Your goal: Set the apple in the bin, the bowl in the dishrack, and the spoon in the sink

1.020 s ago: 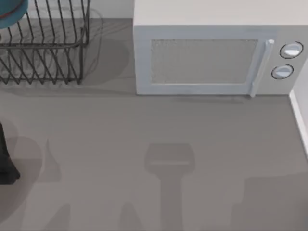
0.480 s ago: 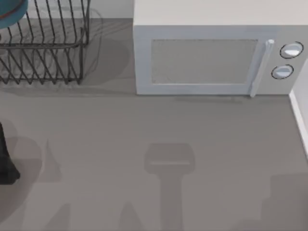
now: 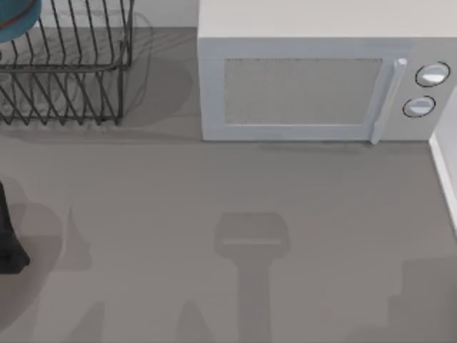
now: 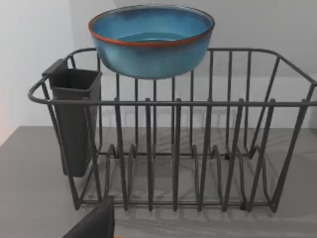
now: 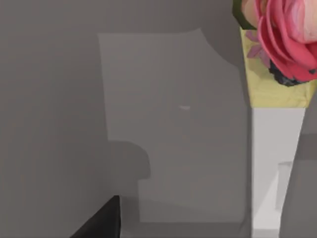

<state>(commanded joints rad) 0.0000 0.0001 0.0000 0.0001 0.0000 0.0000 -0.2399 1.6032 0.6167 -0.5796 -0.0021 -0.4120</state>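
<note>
The teal-blue bowl (image 4: 151, 39) with a reddish-brown rim stands upright in the black wire dishrack (image 4: 173, 148), high among its back bars with its rim above the top wire. From above, the bowl (image 3: 14, 18) peeks in at the back left corner over the dishrack (image 3: 68, 78). A dark part of my left gripper (image 4: 94, 223) hangs low in front of the rack, apart from the bowl. My left arm (image 3: 8, 239) is at the table's left edge. A dark part of my right gripper (image 5: 99, 220) hovers over bare grey table. The apple, spoon, bin and sink are out of view.
A white microwave (image 3: 314, 86) stands at the back, right of the rack. A dark cutlery holder (image 4: 74, 119) hangs on one end of the rack. A pink flower in a yellow pot (image 5: 280, 44) sits by a white ledge (image 5: 272, 168).
The shadow at the table's front right corner has shrunk toward the right edge. The bowl, the rack and my left arm have not moved.
</note>
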